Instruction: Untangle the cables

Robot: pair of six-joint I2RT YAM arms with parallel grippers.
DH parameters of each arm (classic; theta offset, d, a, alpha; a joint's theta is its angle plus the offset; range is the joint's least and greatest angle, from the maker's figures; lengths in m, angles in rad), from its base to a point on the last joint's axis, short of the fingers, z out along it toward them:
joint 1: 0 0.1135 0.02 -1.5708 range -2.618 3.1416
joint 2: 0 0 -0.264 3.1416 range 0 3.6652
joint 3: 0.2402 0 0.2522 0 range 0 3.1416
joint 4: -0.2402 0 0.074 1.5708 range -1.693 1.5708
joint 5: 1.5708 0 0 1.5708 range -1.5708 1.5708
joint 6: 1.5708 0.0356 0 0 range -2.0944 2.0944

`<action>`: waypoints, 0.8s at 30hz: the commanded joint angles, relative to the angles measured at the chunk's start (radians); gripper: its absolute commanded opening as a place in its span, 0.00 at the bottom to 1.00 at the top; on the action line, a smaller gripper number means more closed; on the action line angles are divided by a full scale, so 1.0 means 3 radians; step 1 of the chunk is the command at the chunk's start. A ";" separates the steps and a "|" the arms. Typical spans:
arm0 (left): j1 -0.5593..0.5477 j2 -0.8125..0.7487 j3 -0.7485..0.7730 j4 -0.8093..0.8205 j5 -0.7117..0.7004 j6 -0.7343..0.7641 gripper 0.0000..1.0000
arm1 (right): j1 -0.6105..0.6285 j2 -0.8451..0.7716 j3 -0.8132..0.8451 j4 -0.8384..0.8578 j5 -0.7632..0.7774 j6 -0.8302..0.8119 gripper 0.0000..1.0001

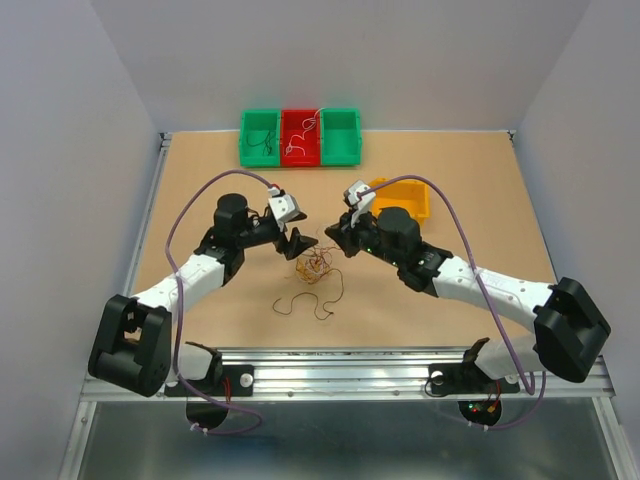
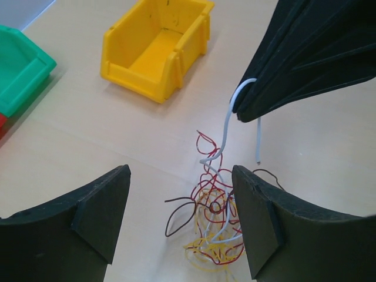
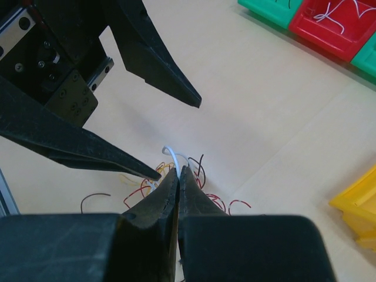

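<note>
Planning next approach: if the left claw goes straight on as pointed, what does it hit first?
Likely the tangle of thin red, yellow, brown and white wires, between the tips of the open left claw; the right claw, shut on a white strand, is beyond. Depth unclear.

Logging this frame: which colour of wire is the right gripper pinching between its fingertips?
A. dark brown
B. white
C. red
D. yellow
B: in the right wrist view, the right gripper has its jaws closed on the white wire, which loops out just above the tips. In the left wrist view, that wire hangs from the gripper down into the bundle.
</note>
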 commanded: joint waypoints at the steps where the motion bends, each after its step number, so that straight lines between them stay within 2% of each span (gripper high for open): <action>1: -0.0106 -0.0048 0.0102 0.0238 0.0108 0.0003 0.80 | 0.0047 -0.0092 0.0031 0.0261 -0.0019 -0.0015 0.01; 4: -0.0218 -0.0028 0.0086 0.0284 0.0037 0.0014 0.80 | 0.0057 -0.0061 0.0092 0.0261 -0.0013 -0.0009 0.01; 6: -0.0316 0.0023 0.0117 0.0320 -0.0050 0.0024 0.77 | 0.0062 -0.0061 0.0133 0.0286 -0.0029 0.0006 0.01; 7: -0.0331 0.0109 0.0132 0.0320 -0.0106 0.0024 0.73 | 0.0062 -0.0081 0.0143 0.0296 -0.0049 0.0011 0.01; 8: -0.0341 0.0161 0.0153 0.0320 -0.0112 0.0014 0.65 | 0.0062 -0.0092 0.0153 0.0312 -0.0064 0.0036 0.00; 11: -0.0342 0.0299 0.0189 0.0305 -0.0153 0.0024 0.56 | 0.0073 -0.0204 0.0245 0.0322 -0.0131 0.0062 0.01; 19: -0.0342 0.0407 0.0132 0.0412 -0.0209 0.0075 0.54 | 0.0068 -0.0557 0.0542 0.0358 -0.0228 0.0129 0.01; 24: -0.0342 0.0499 0.0137 0.0422 -0.0265 0.0096 0.53 | 0.0073 -0.0659 0.1057 0.0236 -0.0274 0.0200 0.01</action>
